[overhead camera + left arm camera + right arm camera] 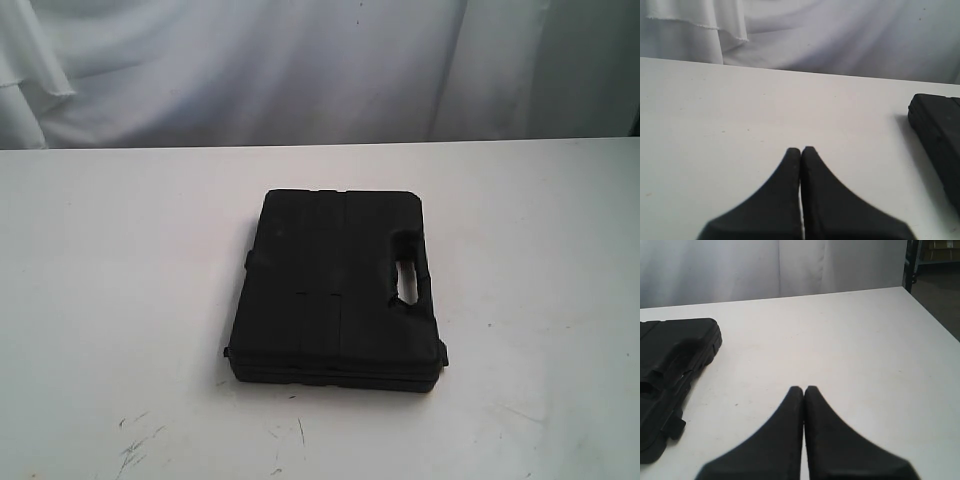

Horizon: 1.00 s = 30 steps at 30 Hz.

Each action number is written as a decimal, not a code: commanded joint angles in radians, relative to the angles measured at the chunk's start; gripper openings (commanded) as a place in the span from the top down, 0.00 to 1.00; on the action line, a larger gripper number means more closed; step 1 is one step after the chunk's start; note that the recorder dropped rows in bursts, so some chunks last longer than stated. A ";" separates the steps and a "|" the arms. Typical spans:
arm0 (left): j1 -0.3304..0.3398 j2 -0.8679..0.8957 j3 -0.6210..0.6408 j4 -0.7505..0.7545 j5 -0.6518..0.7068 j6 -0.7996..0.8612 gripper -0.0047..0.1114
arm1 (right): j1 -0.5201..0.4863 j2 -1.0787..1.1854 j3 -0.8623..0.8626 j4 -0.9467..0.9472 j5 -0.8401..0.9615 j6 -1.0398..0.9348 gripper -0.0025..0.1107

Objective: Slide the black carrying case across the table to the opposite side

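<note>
We see the black carrying case [335, 290] lying flat near the middle of the white tabletop [120, 250], its handle on the right side. Our left fingers [782, 195] and right fingers [782, 435] are pressed together, both apart from the case.

A matte black carrying case [335, 295] lies on a white table [120, 260] marked with faint dark scratches, backed by a pale white curtain [300, 60], with black gripper fingers [790, 200].
</note>
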<state>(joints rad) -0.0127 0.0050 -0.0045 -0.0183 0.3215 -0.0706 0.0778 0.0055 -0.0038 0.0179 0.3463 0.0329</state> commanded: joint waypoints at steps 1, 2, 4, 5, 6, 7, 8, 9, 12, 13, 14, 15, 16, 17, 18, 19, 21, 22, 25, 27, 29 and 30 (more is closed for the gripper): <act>0.003 -0.005 0.005 0.003 -0.008 -0.002 0.96 | 0.001 -0.005 0.004 0.001 -0.016 0.003 0.98; 0.003 -0.005 0.005 0.003 -0.008 -0.002 0.96 | 0.001 -0.005 0.004 0.026 -0.076 0.003 0.98; 0.003 -0.005 0.005 0.003 -0.008 -0.002 0.96 | 0.001 -0.005 0.004 0.078 -0.168 0.003 0.98; 0.003 -0.005 0.005 0.003 -0.008 -0.002 0.96 | 0.001 -0.005 0.004 0.117 -0.220 0.003 0.98; 0.003 -0.005 0.005 0.003 -0.008 -0.002 0.96 | 0.001 -0.005 0.004 0.157 -0.258 0.003 0.98; 0.003 -0.005 0.005 0.003 -0.008 -0.002 0.96 | 0.001 -0.005 0.004 0.217 -0.346 0.003 0.98; 0.003 -0.005 0.005 0.003 -0.008 -0.002 0.96 | 0.001 -0.005 0.004 0.232 -0.414 0.003 0.98; 0.003 -0.005 0.005 0.003 -0.008 -0.002 0.96 | 0.001 -0.005 0.004 0.249 -0.435 0.008 0.98; 0.003 -0.005 0.005 0.003 -0.008 -0.002 0.96 | 0.001 -0.005 0.004 0.288 -0.566 0.010 0.98; 0.003 -0.005 0.005 0.003 -0.008 -0.002 0.96 | 0.001 -0.005 0.004 0.288 -0.598 0.010 0.98; 0.003 -0.005 0.005 0.003 -0.008 -0.002 0.96 | 0.001 -0.005 0.004 0.286 -0.668 0.010 0.98; 0.003 -0.005 0.005 0.003 -0.008 -0.002 0.96 | 0.001 -0.005 0.004 0.284 -0.725 0.010 0.98; 0.003 -0.005 0.005 0.003 -0.008 -0.002 0.96 | 0.001 -0.005 -0.002 0.284 -0.758 0.010 0.98; 0.003 -0.005 0.005 0.003 -0.008 -0.002 0.96 | 0.001 -0.005 -0.033 0.282 -0.758 0.010 0.98; 0.003 -0.005 0.005 0.003 -0.008 -0.002 0.96 | 0.001 -0.005 -0.072 0.282 -0.748 0.010 0.98; 0.003 -0.005 0.005 0.003 -0.008 -0.002 0.96 | 0.001 -0.005 -0.121 0.282 -0.722 0.010 0.98; 0.003 -0.005 0.005 0.003 -0.008 -0.002 0.96 | 0.001 0.047 -0.239 0.277 -0.655 0.005 0.98; 0.003 -0.005 0.005 0.003 -0.008 -0.002 0.96 | 0.001 0.080 -0.287 0.277 -0.622 0.003 0.98; 0.003 -0.005 0.005 0.003 -0.008 -0.002 0.96 | 0.001 0.233 -0.467 0.253 -0.493 -0.003 0.98; 0.003 -0.005 0.005 0.003 -0.008 -0.002 0.96 | 0.001 0.362 -0.595 0.190 -0.389 -0.003 0.98; 0.003 -0.005 0.005 0.003 -0.008 -0.002 0.96 | 0.003 0.462 -0.685 0.180 -0.295 -0.003 0.98; 0.003 -0.005 0.005 0.003 -0.008 -0.002 0.96 | 0.006 0.518 -0.729 0.180 -0.243 -0.003 0.98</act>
<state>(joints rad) -0.0127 0.0050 -0.0045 -0.0156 0.3215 -0.0706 0.0797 0.4077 -0.6306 0.2273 -0.0383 0.0412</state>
